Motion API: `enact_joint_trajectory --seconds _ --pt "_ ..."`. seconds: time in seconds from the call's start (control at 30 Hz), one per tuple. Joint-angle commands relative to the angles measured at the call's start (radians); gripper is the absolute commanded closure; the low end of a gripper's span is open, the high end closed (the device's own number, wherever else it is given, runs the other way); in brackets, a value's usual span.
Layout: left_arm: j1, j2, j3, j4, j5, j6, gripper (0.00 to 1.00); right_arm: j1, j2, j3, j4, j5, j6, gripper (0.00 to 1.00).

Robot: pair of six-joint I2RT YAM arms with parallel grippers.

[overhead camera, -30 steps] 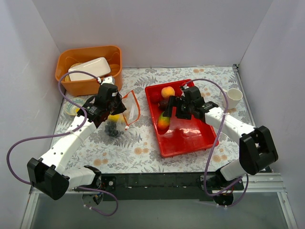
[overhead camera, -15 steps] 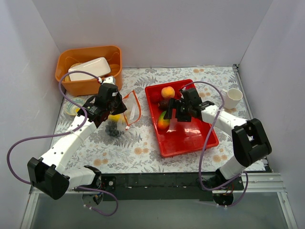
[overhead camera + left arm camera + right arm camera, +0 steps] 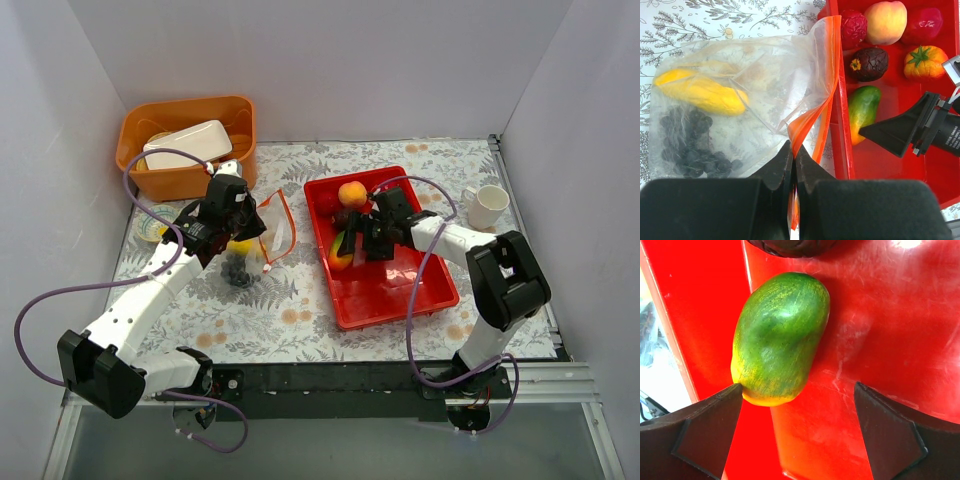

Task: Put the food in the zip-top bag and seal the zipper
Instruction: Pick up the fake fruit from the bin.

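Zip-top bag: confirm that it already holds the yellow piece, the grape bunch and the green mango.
Wrong on the mango. The zip-top bag holds the yellow piece and the grape bunch, but the green mango lies in the red tray, outside the bag, as the left wrist view shows.

Bright, even light from above in the overhead view, shadows soft and short on the table. White glare streaks the red tray in the right wrist view. Small glints on the zip-top bag; the left pincer, close to its lens, looks blurry.
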Motion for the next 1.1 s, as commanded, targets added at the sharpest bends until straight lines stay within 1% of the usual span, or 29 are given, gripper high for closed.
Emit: enact_joint_trajectory --seconds 0.0,0.07,0.1,0.17,0.27,0.3,0.33,0.37,0.43,0.5,0.67,0.8,1.07 --pt "0.003 -0.033 -0.002 -0.006 -0.013 -0.008 1.00 -0.003 0.039 0.029 -0.012 0.005 -0.036 0.02" --pt "0.003 -0.038 -0.002 -0.003 -0.011 -0.012 1.00 -0.001 0.058 0.032 -0.027 0.011 -0.043 0.02" --pt "0.003 -0.041 -0.002 -0.001 -0.013 -0.012 1.00 0.001 0.061 0.032 -0.029 0.016 -0.046 0.06" --pt "0.003 -0.047 -0.005 0.003 -0.017 -0.012 1.00 -0.001 0.070 0.032 -0.038 0.028 -0.048 0.08" --pt "0.003 -0.044 -0.003 0.000 -0.017 -0.012 1.00 -0.001 0.076 0.031 -0.042 0.039 -0.052 0.16" --pt "0.003 -0.041 -0.003 0.002 -0.016 -0.012 1.00 -0.001 0.078 0.031 -0.044 0.040 -0.055 0.23" --pt "0.003 -0.038 -0.003 0.000 -0.014 -0.012 1.00 -0.001 0.084 0.035 -0.045 0.040 -0.057 0.28" --pt "0.003 -0.038 -0.003 0.002 -0.011 -0.011 1.00 0.001 0.085 0.037 -0.050 0.043 -0.059 0.31" --pt "0.003 -0.036 -0.005 0.003 -0.011 -0.011 1.00 -0.001 0.082 0.037 -0.055 0.046 -0.065 0.41" --pt "0.003 -0.036 -0.005 0.005 -0.008 -0.011 1.00 0.001 0.081 0.035 -0.061 0.057 -0.068 0.48" --pt "0.003 -0.038 -0.011 0.006 -0.006 -0.011 1.00 -0.001 0.061 0.035 -0.084 0.088 -0.085 0.54" --pt "0.003 -0.036 -0.011 0.011 -0.003 -0.011 1.00 0.001 0.042 0.043 -0.111 0.134 -0.105 0.62" --pt "0.003 -0.027 -0.008 0.017 0.004 -0.005 1.00 -0.002 0.002 0.047 -0.165 0.211 -0.149 0.65"
